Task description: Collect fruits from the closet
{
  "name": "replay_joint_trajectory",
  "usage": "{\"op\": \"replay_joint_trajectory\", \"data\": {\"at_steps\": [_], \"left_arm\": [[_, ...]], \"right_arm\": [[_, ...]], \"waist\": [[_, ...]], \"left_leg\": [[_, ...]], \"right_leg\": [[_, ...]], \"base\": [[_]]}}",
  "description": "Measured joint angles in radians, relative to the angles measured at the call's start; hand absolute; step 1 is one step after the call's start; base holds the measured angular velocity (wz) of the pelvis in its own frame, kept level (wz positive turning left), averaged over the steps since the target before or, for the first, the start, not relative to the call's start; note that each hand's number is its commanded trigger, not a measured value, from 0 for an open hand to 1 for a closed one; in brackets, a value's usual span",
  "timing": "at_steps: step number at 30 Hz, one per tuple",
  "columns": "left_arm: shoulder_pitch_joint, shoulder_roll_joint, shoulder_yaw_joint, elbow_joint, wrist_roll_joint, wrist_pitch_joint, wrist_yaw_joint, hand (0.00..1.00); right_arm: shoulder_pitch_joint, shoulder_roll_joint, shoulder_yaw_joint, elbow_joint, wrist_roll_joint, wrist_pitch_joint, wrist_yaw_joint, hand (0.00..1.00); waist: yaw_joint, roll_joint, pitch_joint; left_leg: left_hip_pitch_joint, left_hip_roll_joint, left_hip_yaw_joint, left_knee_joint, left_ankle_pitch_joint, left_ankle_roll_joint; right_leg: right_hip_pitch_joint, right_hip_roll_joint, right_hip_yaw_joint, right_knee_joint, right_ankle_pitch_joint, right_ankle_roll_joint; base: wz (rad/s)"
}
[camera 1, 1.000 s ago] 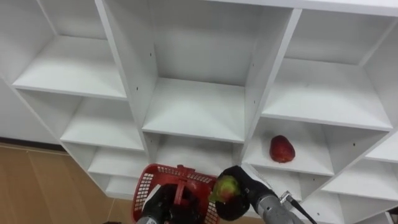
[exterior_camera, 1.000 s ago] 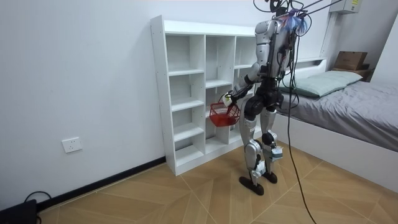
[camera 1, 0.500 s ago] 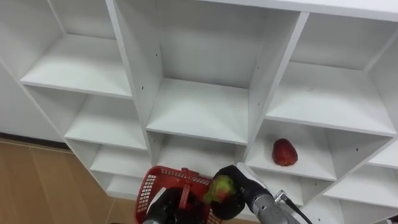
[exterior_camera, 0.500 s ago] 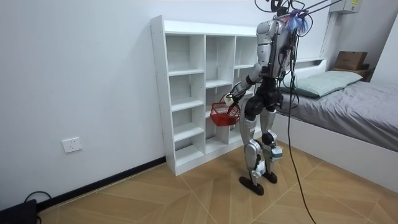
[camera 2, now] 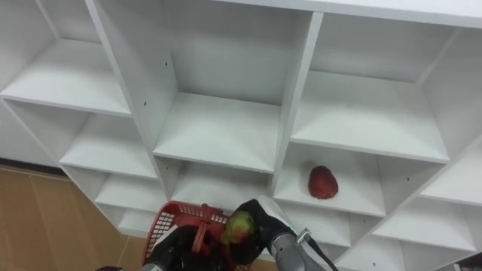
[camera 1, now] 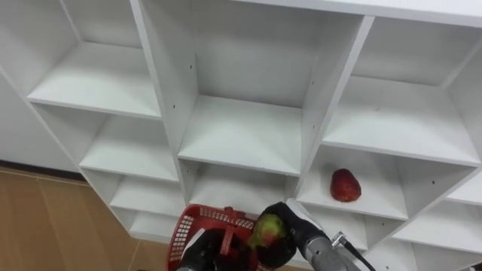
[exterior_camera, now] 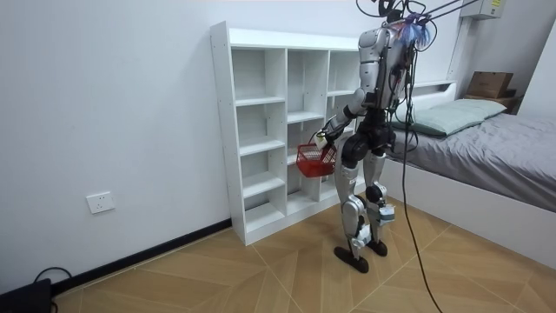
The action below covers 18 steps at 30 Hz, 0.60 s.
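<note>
**While one fruit nears the basket, another waits on the shelf**

As the robot stands close before the white closet, with a bed behind it in the room view, its right hand has its fingers curled round a green-and-red fruit. The hand holds that fruit at the right-hand rim of the red basket, low in the eye views.

Compared with a second ago, the fruit has crept a little leftward, from just outside the rim to over the basket's mouth. The whole picture has also shifted slightly, so part of that is the camera's own movement. The grasp looks unchanged, and the fruit has not been let go.

The left hand sits under the basket's upright handle. It appears to be closed round that handle, though the frame edge cuts it off and I would not swear to the exact hold. In the room view the basket hangs at hip height between the robot and the shelves.

A red fruit lies alone in a compartment of the right column, well apart from both hands. By my reading, the first fruit is about to be dropped in. The red one is yet to be fetched, so the collecting is roughly half done.
</note>
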Motion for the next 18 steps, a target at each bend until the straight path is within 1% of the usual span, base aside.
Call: {"op": "replay_joint_trajectory", "data": {"at_steps": [1, 6, 18], "left_arm": [[0.0, 0.0, 0.0, 0.0, 0.0, 0.0, -0.001, 1.0], [0.0, 0.0, 0.0, 0.008, 0.0, 0.0, -0.017, 1.0], [0.0, 0.001, 0.0, 0.012, 0.0, 0.0, -0.018, 1.0]], "right_arm": [[-0.006, 0.0, 0.002, 0.01, -0.003, 0.0, -0.001, 0.0], [-0.018, 0.003, 0.008, 0.036, -0.014, -0.001, -0.01, 0.0], [-0.024, 0.006, 0.013, 0.049, -0.019, -0.001, -0.015, 0.0]], "waist": [[0.0, 0.0, -0.0002], [0.0, -0.001, -0.0011], [0.0, 0.0, -0.0019]], "left_leg": [[0.0, 0.0, 0.0, 0.0, 0.0, 0.0], [0.0, 0.0, 0.0, 0.0, 0.0, 0.0], [-0.001, 0.0, -0.001, 0.001, 0.0, 0.0]], "right_leg": [[0.0, 0.0, 0.0, 0.0, 0.0, 0.0], [0.001, 0.0, -0.002, 0.0, 0.0, 0.0], [0.001, -0.001, -0.009, 0.0, 0.0, 0.0]], "base": [[0.0], [0.0], [0.0]]}}
